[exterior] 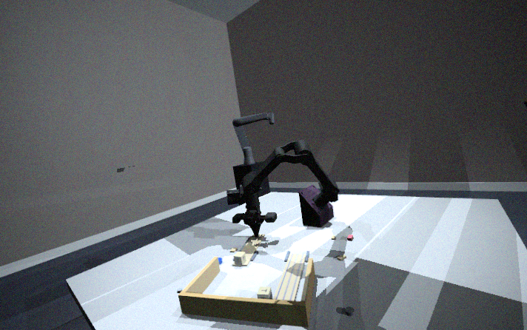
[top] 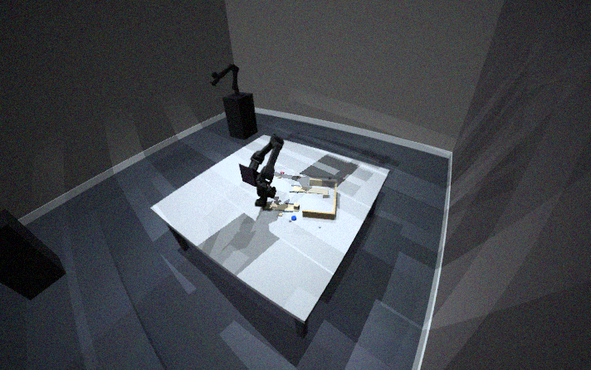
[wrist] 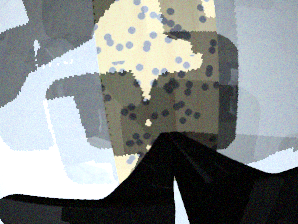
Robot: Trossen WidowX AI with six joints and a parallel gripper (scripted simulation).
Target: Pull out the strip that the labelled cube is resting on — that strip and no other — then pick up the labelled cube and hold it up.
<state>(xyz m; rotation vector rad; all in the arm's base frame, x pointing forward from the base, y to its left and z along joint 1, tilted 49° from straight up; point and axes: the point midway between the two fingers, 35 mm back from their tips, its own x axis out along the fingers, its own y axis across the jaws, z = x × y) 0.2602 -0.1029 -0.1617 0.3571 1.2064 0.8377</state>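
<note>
Honestly, the gripper (exterior: 255,234) is clenched on nothing, its tip pressing the speckled strip (wrist: 160,76) flat. The cube (exterior: 239,257) sits on the strip's far end by the tray (exterior: 240,307); drag fast and it may topple.

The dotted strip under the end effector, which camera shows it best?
The wrist view: the dotted strip fills the picture, its speckled surface plain just beyond the shut end effector. The exterior view shows it as a thin tan band running toward a pale cube. The top view gives only a small tan patch.
</note>
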